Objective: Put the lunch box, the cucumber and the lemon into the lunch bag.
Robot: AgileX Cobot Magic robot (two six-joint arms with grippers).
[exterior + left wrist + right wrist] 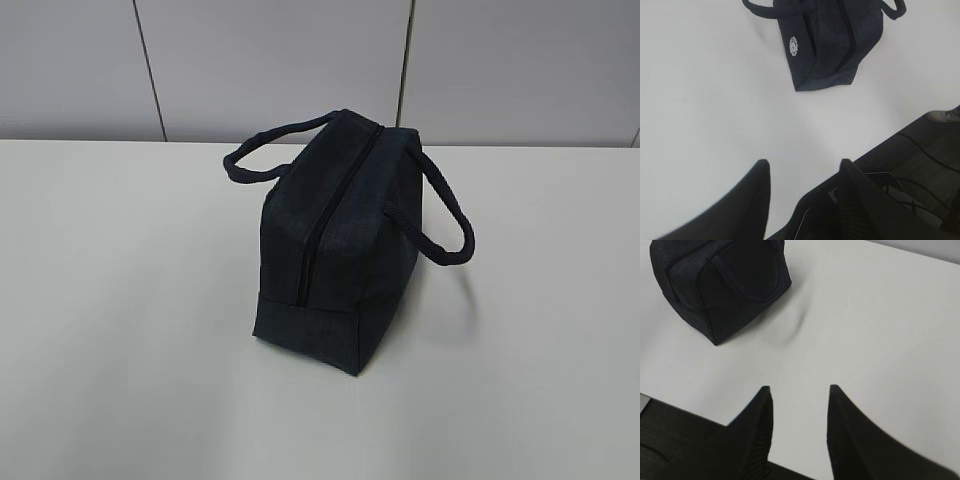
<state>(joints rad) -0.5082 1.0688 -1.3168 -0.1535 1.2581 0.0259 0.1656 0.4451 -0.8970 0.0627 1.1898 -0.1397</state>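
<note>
The dark navy lunch bag stands in the middle of the white table, its top zipper shut and a loop handle hanging on each side. The left wrist view shows the bag with its white round logo at the top. The right wrist view shows the bag at the top left. My left gripper is open and empty, well short of the bag. My right gripper is open and empty over bare table. The lunch box, the cucumber and the lemon are out of view. No arm shows in the exterior view.
A grey panelled wall runs behind the table. The table's front edge with dark floor and cables below it shows at the lower right of the left wrist view, and dark floor at the lower left of the right wrist view.
</note>
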